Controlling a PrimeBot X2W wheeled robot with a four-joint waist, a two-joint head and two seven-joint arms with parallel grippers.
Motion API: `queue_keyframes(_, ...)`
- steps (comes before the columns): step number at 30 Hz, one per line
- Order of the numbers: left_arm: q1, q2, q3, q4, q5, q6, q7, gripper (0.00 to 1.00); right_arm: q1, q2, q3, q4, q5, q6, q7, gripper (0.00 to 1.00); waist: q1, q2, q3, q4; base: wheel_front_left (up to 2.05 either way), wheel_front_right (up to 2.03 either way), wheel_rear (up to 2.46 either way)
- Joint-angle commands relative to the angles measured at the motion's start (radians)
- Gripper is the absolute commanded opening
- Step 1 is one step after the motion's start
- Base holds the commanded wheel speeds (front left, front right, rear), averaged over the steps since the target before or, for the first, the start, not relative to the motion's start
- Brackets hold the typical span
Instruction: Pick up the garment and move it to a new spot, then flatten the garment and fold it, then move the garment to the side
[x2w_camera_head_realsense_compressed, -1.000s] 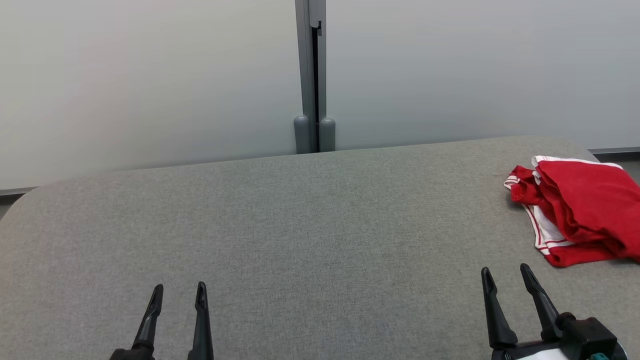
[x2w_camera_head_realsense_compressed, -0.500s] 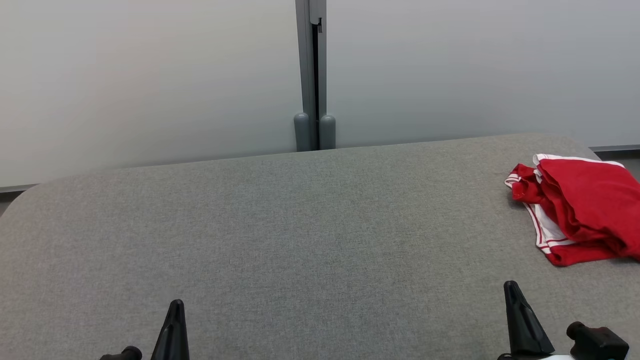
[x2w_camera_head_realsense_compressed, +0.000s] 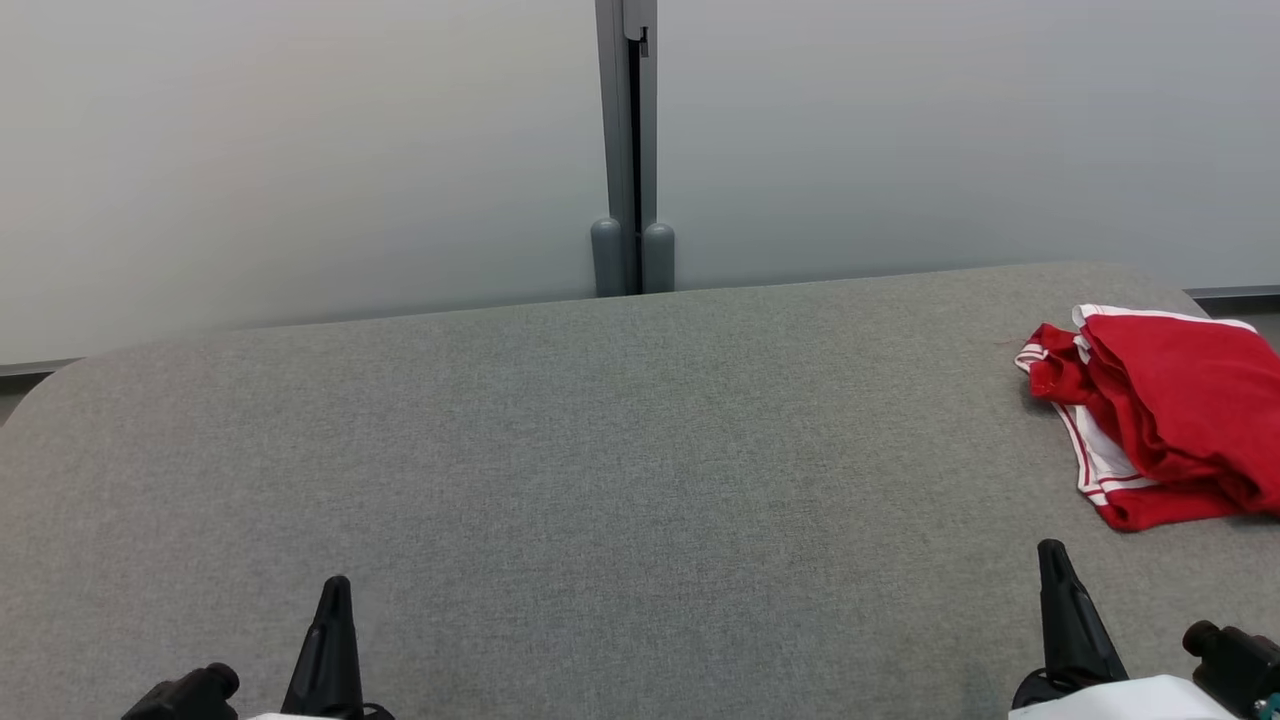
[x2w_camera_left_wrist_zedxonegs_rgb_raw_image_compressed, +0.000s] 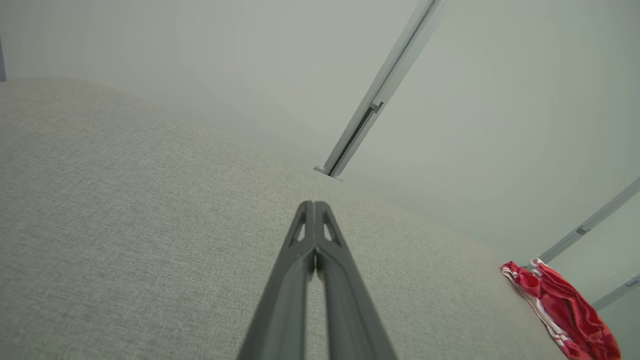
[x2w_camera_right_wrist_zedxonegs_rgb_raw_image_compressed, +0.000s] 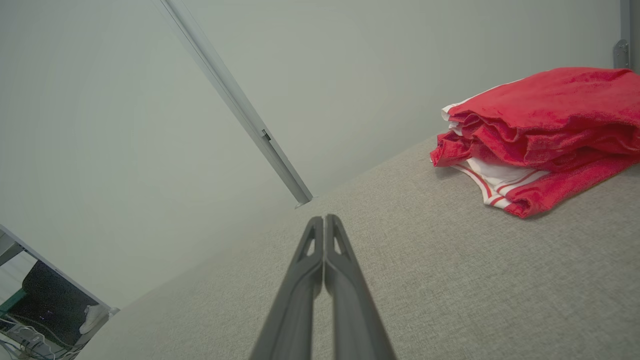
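Observation:
The garment is a red cloth with white striped trim, lying folded at the far right of the grey table. It also appears in the left wrist view as the garment and in the right wrist view as the garment. My right gripper is shut and empty, near the front edge, a short way in front of the cloth. My left gripper is shut and empty at the lower left, far from it. Both pairs of fingers press together with nothing between them.
Pale wall panels stand behind the table, joined by a grey post with two rounded feet. The table's far corners are rounded. In the right wrist view, a dark opening with cables lies beyond the left end.
Both grippers have gone from open to shut on nothing and sit slightly lower in the head view. The garment has not moved; the camera shifted a little.

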Motion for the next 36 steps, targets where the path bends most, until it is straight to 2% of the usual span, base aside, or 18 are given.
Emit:
queue_keyframes(1,-0.040,0.011,0.011,-0.005,-0.049,-0.010,0.010,0.00,-0.030,-0.010,-0.009,-0.009,0.051,0.000,0.011,0.00,0.0000,0.0000,0.001,0.001,0.00,0.00,0.00)
queue_keyframes(36,-0.139,0.024,0.068,0.053,-0.498,-0.083,0.113,0.00,-0.095,-0.016,-0.069,0.004,0.501,0.000,0.121,0.00,0.0000,0.0000,0.025,0.012,0.00,0.00,0.00)
